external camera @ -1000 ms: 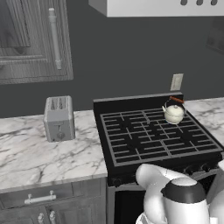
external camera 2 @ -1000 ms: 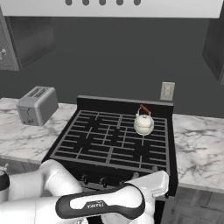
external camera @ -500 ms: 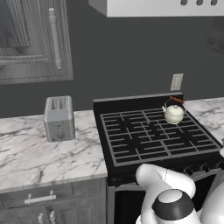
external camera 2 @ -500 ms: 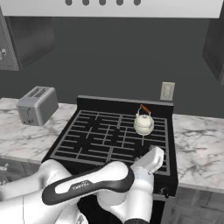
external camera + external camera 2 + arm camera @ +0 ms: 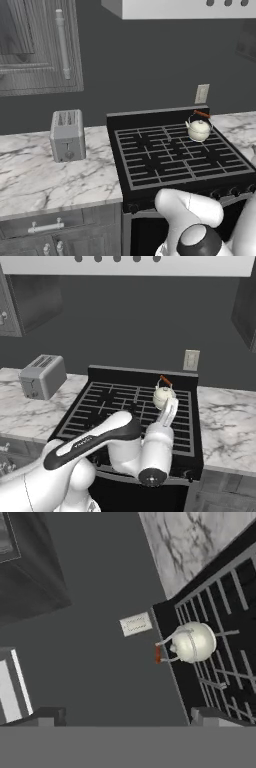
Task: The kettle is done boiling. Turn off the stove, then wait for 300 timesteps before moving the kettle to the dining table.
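We are facing a dark wall and marble counter (image 5: 45, 175). The kettle (image 5: 199, 129) is sitting upright at the stove's (image 5: 175, 160) upper right. Our gripper (image 5: 122, 719) is gaping wide, holding nothing.

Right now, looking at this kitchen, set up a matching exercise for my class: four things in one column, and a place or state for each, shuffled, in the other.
Things:
1. kettle
2. toaster
3. wall outlet
4. gripper

Places or states:
A. on the dark wall behind the stove
B. on the marble counter left of the stove
C. open, holding nothing
D. on a back grate of the stove, near its right side

Pairs: 1-D, 2-B, 3-A, 4-C
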You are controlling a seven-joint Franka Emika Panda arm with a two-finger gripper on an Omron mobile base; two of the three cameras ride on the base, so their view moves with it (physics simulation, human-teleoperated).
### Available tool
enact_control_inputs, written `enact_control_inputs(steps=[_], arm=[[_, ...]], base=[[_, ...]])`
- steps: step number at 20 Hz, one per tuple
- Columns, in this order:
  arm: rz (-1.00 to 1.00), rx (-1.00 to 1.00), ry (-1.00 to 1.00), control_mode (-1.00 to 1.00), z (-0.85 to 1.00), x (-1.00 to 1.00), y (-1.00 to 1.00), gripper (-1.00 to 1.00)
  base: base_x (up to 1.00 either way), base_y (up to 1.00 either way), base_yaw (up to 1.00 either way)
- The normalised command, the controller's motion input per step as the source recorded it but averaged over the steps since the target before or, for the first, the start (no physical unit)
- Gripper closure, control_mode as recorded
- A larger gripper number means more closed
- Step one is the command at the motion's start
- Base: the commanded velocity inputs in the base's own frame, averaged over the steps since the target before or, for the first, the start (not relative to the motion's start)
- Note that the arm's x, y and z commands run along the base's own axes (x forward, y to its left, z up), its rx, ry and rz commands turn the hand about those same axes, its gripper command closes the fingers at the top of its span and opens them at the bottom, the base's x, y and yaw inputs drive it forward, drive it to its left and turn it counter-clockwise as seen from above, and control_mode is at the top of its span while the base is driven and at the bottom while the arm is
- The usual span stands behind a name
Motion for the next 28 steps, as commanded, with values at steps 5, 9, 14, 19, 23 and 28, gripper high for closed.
enact_control_inputs(steps=[5,9,14,19,23,28], arm=[[0.02,-0.27,0.18,-1.0,0.26,0.34,0.02,-1.0],[0.05,-0.27,0.21,-1.0,0.2,0.36,0.01,-1.0],[0.06,-0.27,0.23,-1.0,0.14,0.37,0.05,-1.0],[0.08,-0.26,0.23,-1.0,0.16,0.34,0.06,-1.0],[0.15,-0.23,0.2,-1.0,0.17,0.25,0.12,-1.0],[0.22,-0.2,0.17,-1.0,0.07,0.18,0.17,-1.0]], base=[[0.0,0.0,0.0],[0.0,0.0,0.0],[0.0,0.0,0.0],[0.0,0.0,0.0],[0.0,0.0,0.0],[0.0,0.0,0.0]])
